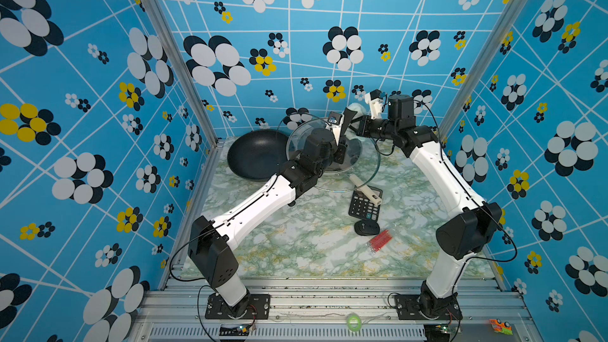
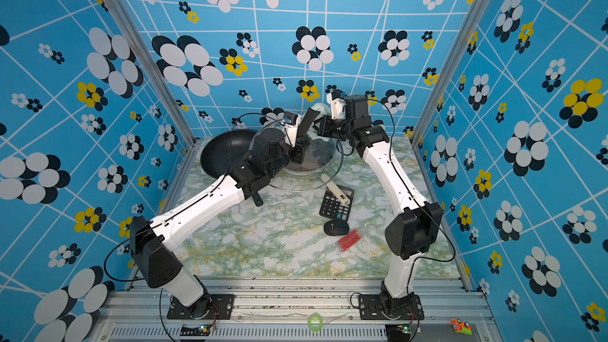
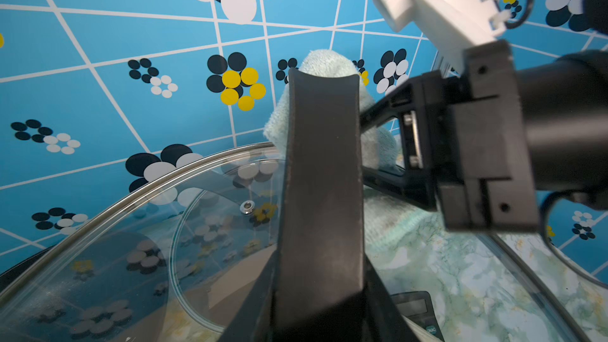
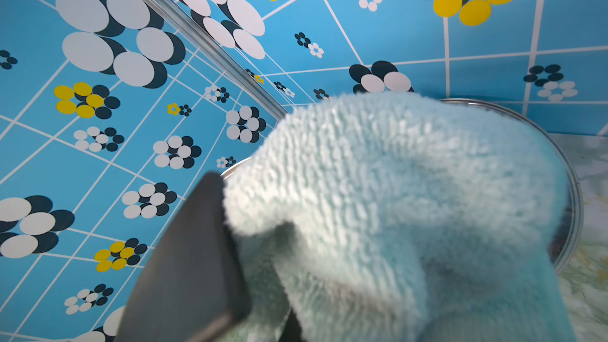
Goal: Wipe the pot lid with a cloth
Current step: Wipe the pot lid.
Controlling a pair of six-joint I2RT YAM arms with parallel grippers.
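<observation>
Above table (image 1: 312, 241), left gripper (image 1: 340, 152) clamps lid (image 1: 367, 171) handle (image 3: 322, 176), tilting glass toward right gripper (image 3: 371, 149), pinching cloth (image 4: 394, 192) for wiping.

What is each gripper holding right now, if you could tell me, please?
Left gripper: closed on the handle of the pot lid.
Right gripper: closed on the cloth.

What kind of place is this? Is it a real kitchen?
Probably a robot test booth, not a kitchen: two white-and-black robot arms bolted to a metal rail, blue flower-patterned walls boxing in a green marbled tabletop.
</observation>
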